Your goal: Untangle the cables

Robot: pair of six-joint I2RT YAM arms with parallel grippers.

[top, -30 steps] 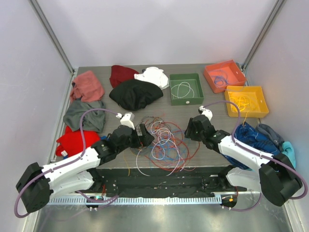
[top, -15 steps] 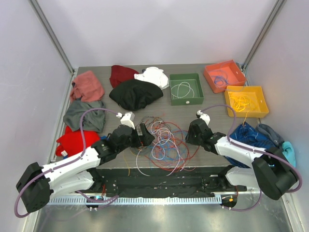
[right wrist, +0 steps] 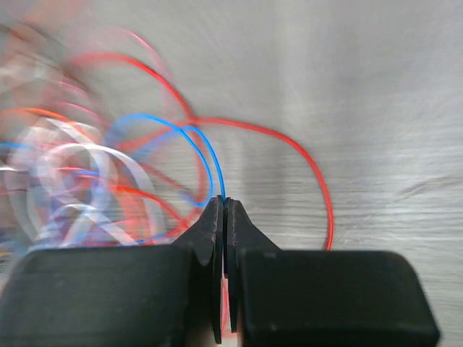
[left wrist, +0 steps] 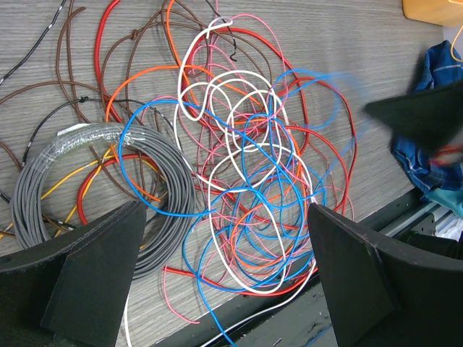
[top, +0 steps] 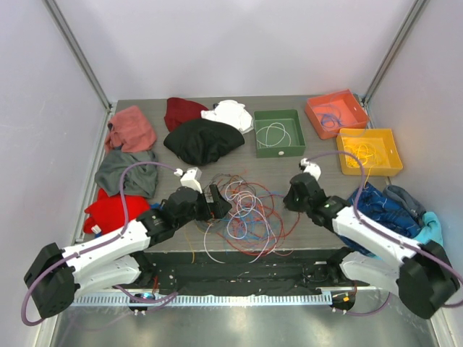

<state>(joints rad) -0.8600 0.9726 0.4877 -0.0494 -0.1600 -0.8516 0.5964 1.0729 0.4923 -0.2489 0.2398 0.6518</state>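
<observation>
Since a second ago the right hand (right wrist: 224, 211) has closed, and it now pinches a blue cable (right wrist: 208, 155) at the right edge of the cables (top: 249, 213), which lie tangled on the worktop (top: 282, 168) between both hands. Its arm reaches in low from the right, wrist angled toward the heap. The left hand (left wrist: 228, 271) hangs over the tangle's left side, spread wide and holding nothing. Its wrist view shows a grey coil (left wrist: 87, 170) beside red, white, pink and blue loops. The blurred right wrist view shows the pinch itself.
</observation>
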